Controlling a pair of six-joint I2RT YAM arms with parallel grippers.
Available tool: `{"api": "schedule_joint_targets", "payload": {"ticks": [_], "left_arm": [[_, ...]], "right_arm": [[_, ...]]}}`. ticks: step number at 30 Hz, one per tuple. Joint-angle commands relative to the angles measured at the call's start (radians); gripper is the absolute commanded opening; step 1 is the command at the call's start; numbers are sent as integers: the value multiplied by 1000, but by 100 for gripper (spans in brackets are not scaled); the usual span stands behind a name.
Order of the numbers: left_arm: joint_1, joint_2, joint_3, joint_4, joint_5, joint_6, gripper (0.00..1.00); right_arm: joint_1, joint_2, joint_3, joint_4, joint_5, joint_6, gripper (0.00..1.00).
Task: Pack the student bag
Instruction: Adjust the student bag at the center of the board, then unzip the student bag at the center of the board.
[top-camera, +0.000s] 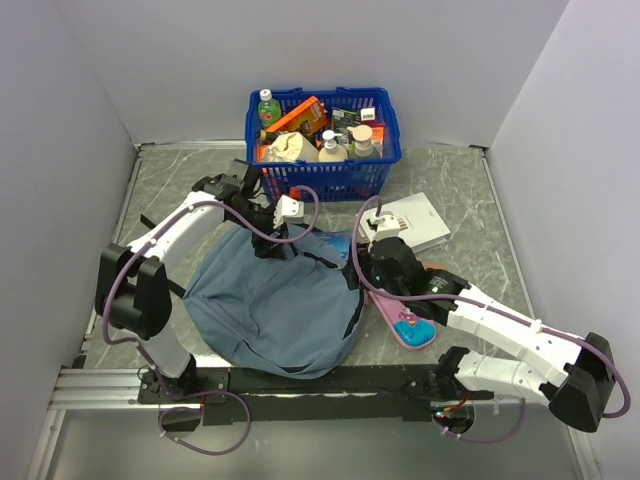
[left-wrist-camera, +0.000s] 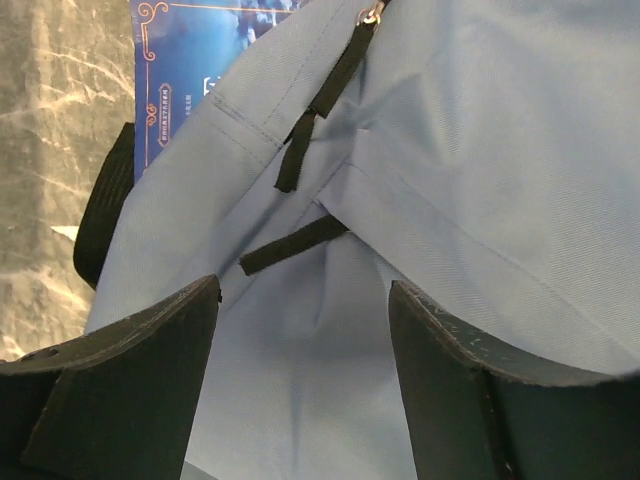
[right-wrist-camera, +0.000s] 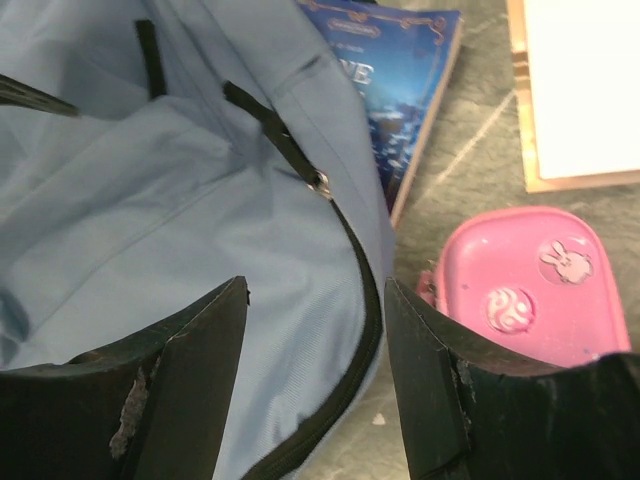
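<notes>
The student bag (top-camera: 270, 305), soft grey-blue fabric with dark zips, lies flat on the table between the two arms. My left gripper (top-camera: 275, 238) hovers over its far edge. In the left wrist view that gripper (left-wrist-camera: 305, 300) is open, with bag fabric (left-wrist-camera: 480, 150) and short black strap ends below the gap, nothing pinched. My right gripper (top-camera: 365, 262) is at the bag's right edge. In the right wrist view it (right-wrist-camera: 315, 295) is open over the zipped rim of the bag (right-wrist-camera: 150, 180). A blue book (right-wrist-camera: 400, 90) pokes out from under the bag.
A pink pencil case (top-camera: 410, 325) lies right of the bag, close to the right fingers (right-wrist-camera: 440, 400). A white book (top-camera: 415, 222) lies behind it. A blue basket (top-camera: 320, 175) full of bottles and packets stands at the back. White walls enclose the table.
</notes>
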Motion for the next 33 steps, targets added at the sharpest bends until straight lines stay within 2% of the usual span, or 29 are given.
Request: {"api": "schedule_joint_targets", "payload": {"ticks": [1,17,28,33], "left_arm": [[-6,40,60,-30,27,103,73],[-21,167,158,-93,87,136,73],[-26,204,170,-196,76,211,60],[-26,195,153,-170,87,202,52]], "right_arm": [[2,-14,-23,85,-35,-12,63],[2,6,-55,139,-87,-17,60],[2,15,-43,142,-83,-20,58],[2,23,-33,140,-83,-23,57]]}}
